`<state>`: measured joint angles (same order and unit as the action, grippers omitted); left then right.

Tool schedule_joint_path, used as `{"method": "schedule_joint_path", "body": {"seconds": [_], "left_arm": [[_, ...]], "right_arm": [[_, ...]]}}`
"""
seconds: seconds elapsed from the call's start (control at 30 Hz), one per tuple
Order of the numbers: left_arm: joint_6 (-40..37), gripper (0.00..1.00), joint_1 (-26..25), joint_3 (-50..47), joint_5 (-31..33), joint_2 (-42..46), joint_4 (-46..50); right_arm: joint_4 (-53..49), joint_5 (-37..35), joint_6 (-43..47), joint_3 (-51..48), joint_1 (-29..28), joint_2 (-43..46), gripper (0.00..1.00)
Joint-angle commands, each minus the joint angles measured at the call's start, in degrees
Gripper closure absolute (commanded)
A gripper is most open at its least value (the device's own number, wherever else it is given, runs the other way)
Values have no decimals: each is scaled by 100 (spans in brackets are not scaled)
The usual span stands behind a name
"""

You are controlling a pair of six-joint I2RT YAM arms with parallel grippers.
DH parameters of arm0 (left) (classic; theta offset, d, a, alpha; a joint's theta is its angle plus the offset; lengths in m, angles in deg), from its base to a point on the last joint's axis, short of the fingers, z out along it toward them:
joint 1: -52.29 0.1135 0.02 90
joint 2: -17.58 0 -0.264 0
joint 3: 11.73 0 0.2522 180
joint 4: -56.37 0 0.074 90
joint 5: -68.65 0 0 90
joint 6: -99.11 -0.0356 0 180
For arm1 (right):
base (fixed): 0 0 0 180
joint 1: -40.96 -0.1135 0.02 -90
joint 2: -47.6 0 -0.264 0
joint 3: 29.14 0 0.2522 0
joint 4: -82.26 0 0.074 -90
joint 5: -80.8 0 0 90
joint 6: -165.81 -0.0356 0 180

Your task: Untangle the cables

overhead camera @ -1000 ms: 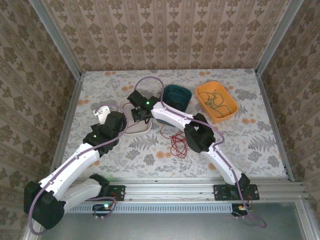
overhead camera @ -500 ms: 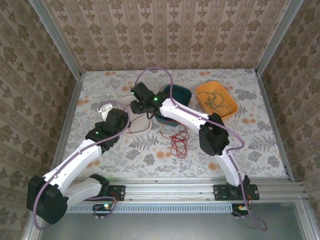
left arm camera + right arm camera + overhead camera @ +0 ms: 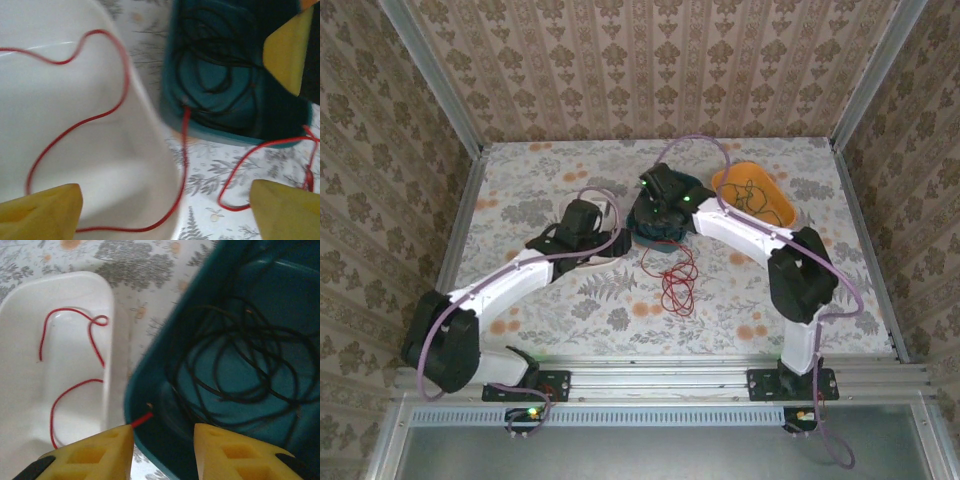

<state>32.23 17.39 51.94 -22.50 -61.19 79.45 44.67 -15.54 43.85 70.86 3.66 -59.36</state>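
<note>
Part of a red cable loops inside the white tray; it crosses the rim to an end at the teal tray's edge. A black cable lies coiled in the teal tray. A green cable sits in the orange tray. My left gripper hangs wide open over the white tray's right edge, holding nothing. My right gripper is open above the teal tray's near corner. A red cable end pokes out beside its left fingertip.
The three trays stand in a row across the back half of the patterned table. Metal rails and papered walls close in the table on both sides and at the back. The two grippers work close together, and a yellow right finger shows in the left wrist view.
My right gripper moved right from the white tray to the teal tray and its jaws opened. My left arm swung right, bringing its gripper over the white tray.
</note>
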Motion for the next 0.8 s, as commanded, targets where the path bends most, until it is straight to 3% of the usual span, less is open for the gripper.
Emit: {"method": "schedule_joint_path", "body": {"seconds": [0.0, 0.33, 0.53, 0.77], "left_arm": [[-362, 18, -76, 384, -471, -397, -101], [-559, 39, -188, 924, 292, -1256, 278], [-606, 55, -246, 1121, 370, -1565, 434], [-598, 62, -290, 1170, 448, -1695, 540]], "right_arm": [[254, 112, -236, -511, 23, 557, 62], [580, 149, -585, -1872, 406, 1529, 63], [607, 130, -624, -2133, 502, 1738, 64], [661, 120, -661, -2264, 570, 1871, 64]]}}
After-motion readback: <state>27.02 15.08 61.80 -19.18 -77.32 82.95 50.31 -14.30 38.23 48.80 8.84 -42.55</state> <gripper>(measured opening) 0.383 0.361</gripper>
